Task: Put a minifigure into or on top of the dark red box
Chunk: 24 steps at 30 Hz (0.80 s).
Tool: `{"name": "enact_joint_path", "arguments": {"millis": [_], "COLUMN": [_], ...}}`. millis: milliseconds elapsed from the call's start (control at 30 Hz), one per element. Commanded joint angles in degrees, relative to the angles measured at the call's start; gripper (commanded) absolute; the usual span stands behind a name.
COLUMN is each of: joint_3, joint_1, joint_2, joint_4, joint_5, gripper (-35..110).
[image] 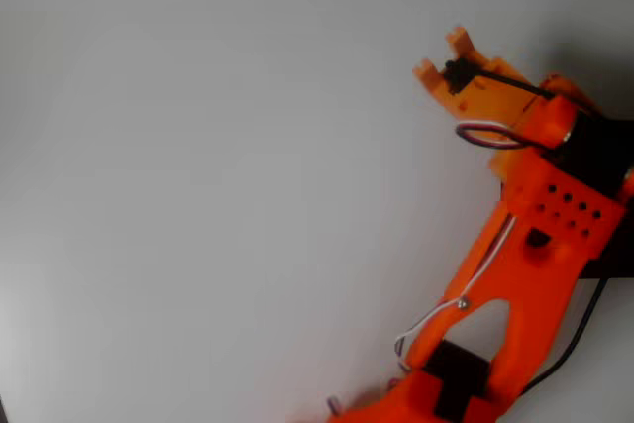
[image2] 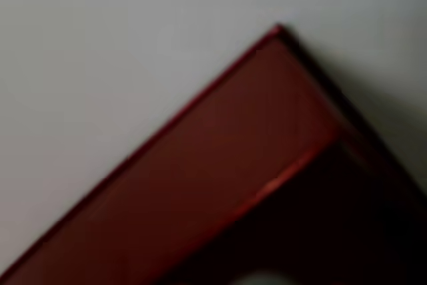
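Arm: from the overhead view I see my orange arm (image: 525, 284) coming in from the bottom right and reaching up toward the upper right of the white counter (image: 218, 175).
Fingers: the fingers (image: 443, 54) sit at the arm's tip in the upper right of the overhead view, two orange tips with a narrow gap between them, so I read them as slightly parted. Something small is probably held between them. A small black part sits just behind the tips, but it is too blurred for me to say what it is.
Wiring: a white cable (image: 451, 309) runs along the arm's lower section, and a red-and-white loop (image: 487, 134) sits near the wrist.
Dark red box: in the wrist view the dark red box (image2: 220, 171) takes up the lower right, one corner pointing up toward the top of the picture. Its red wall slopes down to the left, and its inside at the bottom right is nearly black.
Minifigure: I cannot make it out in either view.
Counter: pale and plain around the box in the wrist view.
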Motion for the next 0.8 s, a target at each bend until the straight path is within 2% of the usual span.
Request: {"name": "enact_joint_path", "arguments": {"millis": [0, 300, 433, 667, 767], "joint_3": [-3.87, -13.10, -13.45, -10.20, -5.54], "joint_1": [3.43, 8.96, 8.09, 4.75, 3.34], "joint_2": [-2.64, -12.92, -14.41, -9.93, -3.87], "joint_4": [1.14, 1.14, 1.14, 1.41, 1.41], "joint_5": [-0.53, -0.18, 0.97, 3.69, 4.48], "gripper": [0, 0, 8, 16, 13]}}
